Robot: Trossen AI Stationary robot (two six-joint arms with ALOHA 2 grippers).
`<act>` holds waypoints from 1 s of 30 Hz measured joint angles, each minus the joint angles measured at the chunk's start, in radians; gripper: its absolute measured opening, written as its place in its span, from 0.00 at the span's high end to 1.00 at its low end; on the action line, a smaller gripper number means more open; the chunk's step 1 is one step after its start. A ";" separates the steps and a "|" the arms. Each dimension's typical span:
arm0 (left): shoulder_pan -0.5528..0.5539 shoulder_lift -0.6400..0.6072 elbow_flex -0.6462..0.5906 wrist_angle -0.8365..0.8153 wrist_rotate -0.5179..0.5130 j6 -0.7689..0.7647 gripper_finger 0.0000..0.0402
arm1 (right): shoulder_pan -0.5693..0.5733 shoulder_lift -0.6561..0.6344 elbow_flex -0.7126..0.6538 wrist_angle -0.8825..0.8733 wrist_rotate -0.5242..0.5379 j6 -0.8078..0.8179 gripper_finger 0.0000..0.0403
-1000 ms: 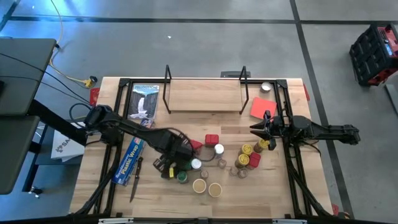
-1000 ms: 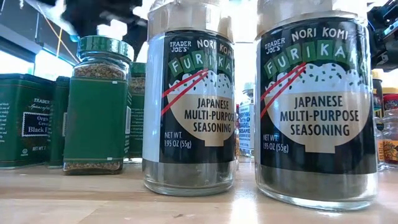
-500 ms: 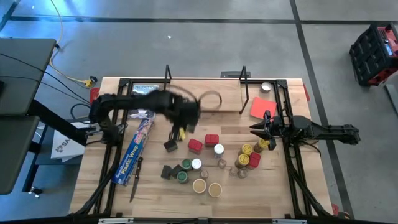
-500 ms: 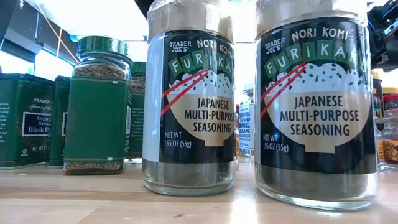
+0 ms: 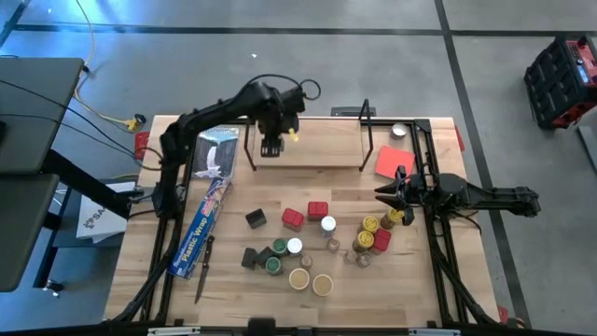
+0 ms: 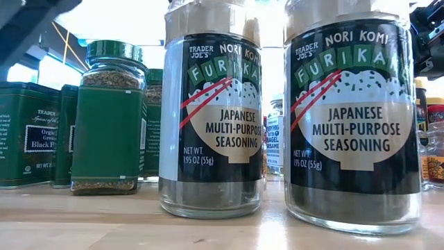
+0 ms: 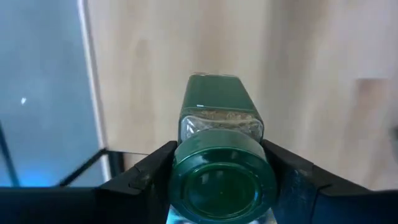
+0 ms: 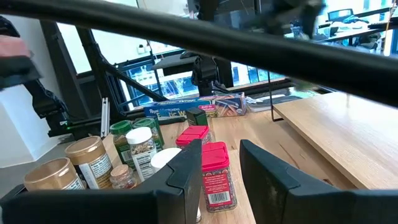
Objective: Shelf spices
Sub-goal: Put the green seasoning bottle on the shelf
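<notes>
Up from the cluster of jars at the lower middle of the tabletop, the left arm has swung to the upper middle of the overhead frame since a second ago, and its tool (image 5: 271, 147) now hangs over the left part of the shelf (image 5: 322, 145). It is clamped on a green-lidded jar (image 7: 219, 155) — the wrist camera shows the two dark fingers (image 7: 146, 180) pressed against either side of the round green lid, with the pale wooden board beyond it. Whether the jar's base touches the board I cannot tell.

Over at the right of the overhead frame the right arm waits, unchanged from the earlier frames, its tool (image 5: 384, 196) just beside the yellow-lidded jars (image 5: 371, 224). Its fingers stand a narrow gap apart with nothing between them; a red-lidded jar (image 8: 215, 175) shows on the tabletop (image 5: 233, 285) past them.

Most spices sit loose in the lower middle of the overhead frame: red tins (image 5: 318, 209), a white-lidded jar (image 5: 328, 224), tan-lidded jars (image 5: 299, 279) and another green-lidded one (image 5: 272, 266). A blue plastic-wrap box (image 5: 201, 228) lies slanted at the left, and a flat red card (image 5: 393, 161) rests right of the shelf.

From table height, two furikake jars (image 6: 214, 111) fill the view — green tins (image 6: 28, 135) stand to their left.
</notes>
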 joint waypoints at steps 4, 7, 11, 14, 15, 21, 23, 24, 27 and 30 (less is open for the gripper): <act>0.060 0.079 0.031 -0.010 -0.068 0.083 0.47 | 0.000 0.000 0.000 0.000 0.000 0.000 0.74; 0.095 0.125 0.043 -0.018 -0.101 0.137 0.48 | 0.000 0.000 0.000 0.000 0.000 0.000 0.74; 0.133 0.160 0.046 -0.029 -0.102 0.168 0.49 | 0.000 0.000 0.000 0.000 0.000 0.000 0.74; 0.153 0.172 0.048 -0.030 -0.113 0.180 0.48 | 0.000 0.000 0.000 0.000 0.000 0.000 0.74; 0.157 0.174 0.048 -0.024 -0.120 0.185 0.47 | 0.000 0.000 0.000 0.000 0.000 0.000 0.74; 0.183 0.185 0.044 -0.010 -0.143 0.189 0.46 | 0.000 0.000 0.000 0.000 0.000 0.000 0.74; 0.190 0.183 0.044 -0.012 -0.149 0.186 0.46 | 0.000 0.000 0.000 0.000 0.000 0.000 0.74; 0.192 0.183 0.044 -0.013 -0.150 0.186 0.46 | 0.000 0.000 0.000 0.000 0.000 0.000 0.74; 0.196 0.183 0.044 -0.011 -0.158 0.188 0.46 | 0.000 0.000 0.000 0.000 0.000 0.000 0.74; 0.196 0.183 0.044 -0.008 -0.196 0.203 0.46 | 0.000 0.000 0.000 0.000 0.000 0.000 0.74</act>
